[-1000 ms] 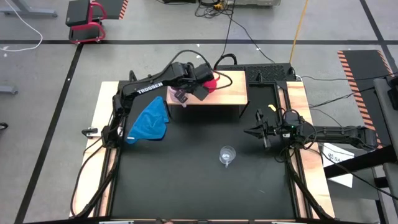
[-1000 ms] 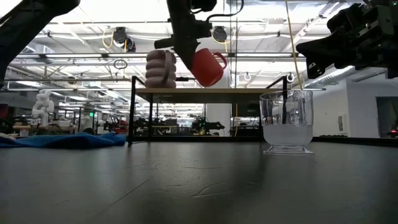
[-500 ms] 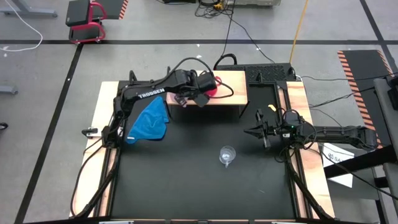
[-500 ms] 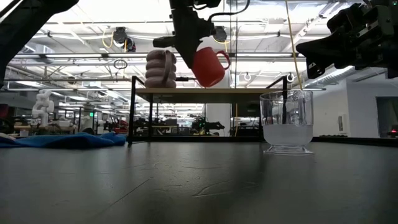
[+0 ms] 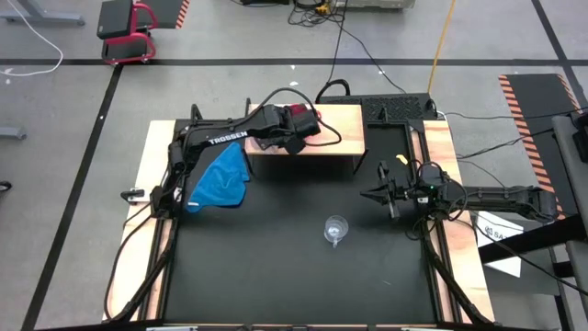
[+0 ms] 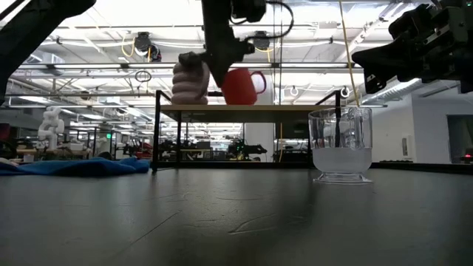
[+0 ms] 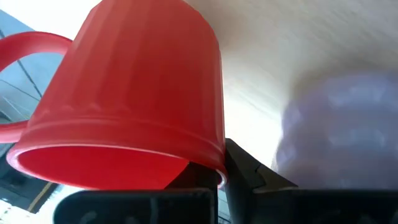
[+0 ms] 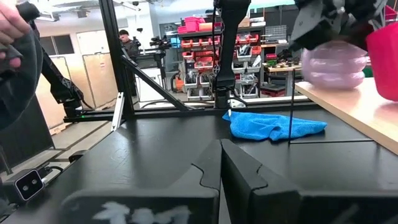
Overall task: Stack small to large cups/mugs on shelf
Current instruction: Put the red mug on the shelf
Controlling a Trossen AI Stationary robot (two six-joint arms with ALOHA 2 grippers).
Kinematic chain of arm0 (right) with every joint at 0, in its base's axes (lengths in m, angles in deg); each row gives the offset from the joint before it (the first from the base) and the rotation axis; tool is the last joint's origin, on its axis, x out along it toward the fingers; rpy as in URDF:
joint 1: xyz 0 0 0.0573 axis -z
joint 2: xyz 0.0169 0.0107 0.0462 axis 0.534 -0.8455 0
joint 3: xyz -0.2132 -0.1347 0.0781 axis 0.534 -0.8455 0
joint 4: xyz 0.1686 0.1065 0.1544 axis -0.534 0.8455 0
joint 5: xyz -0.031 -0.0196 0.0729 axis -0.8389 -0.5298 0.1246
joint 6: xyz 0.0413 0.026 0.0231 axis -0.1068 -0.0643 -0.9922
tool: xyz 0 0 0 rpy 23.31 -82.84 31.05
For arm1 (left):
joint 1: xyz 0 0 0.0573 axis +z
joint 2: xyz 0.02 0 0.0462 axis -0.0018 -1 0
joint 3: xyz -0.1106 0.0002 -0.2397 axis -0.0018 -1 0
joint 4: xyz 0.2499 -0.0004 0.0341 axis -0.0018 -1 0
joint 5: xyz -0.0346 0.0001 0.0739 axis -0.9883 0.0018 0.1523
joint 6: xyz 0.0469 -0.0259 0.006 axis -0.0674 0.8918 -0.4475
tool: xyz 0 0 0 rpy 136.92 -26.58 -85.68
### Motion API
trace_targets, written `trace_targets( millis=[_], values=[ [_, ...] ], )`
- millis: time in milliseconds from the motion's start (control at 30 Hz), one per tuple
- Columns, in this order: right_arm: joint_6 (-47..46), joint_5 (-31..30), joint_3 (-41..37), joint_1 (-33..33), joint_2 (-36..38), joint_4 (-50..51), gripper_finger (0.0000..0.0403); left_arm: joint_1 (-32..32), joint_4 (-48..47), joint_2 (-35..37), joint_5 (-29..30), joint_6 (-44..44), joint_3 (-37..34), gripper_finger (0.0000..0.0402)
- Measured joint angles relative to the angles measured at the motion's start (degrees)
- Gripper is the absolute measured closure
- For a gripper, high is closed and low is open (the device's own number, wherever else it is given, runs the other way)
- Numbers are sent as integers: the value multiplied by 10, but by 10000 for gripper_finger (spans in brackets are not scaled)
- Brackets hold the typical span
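Left claw: closed on the rim of the mid-sized red plastic mug, above the low light-wood shelf on dark legs; fingers pinching the mug's wall in the left wrist view
Red mug: upright in the low view, handle pointing away from the ribbed mug, base at or just above the shelf board, contact not clear; just beside the ribbed mug
Large ribbed lilac-pink mug: standing on the shelf, partly behind the left arm in the low view; hidden under the arm from above
Small clear glass cup: upright on the black worktop, well apart from the shelf, handle toward the near edge
Right claw: fingers together, nothing held, hovering over the worktop beside the right rail, near the glass cup but not touching
Crumpled blue cloth: on the worktop beside the shelf's left end
Person: standing far back in the room, seen from the right wrist
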Motion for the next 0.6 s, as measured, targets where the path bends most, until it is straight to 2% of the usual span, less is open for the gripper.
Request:
trace_targets(
  millis=[300, 600],
  values=[
    [11, 0, 0, 0, -4, 0, 403, 8, 4, 0, 5, -4, -13, 396],
    [11, 0, 0, 0, -5, 0, 403, -1, 53, 0, -9, -63, -13, 396]
  ],
)
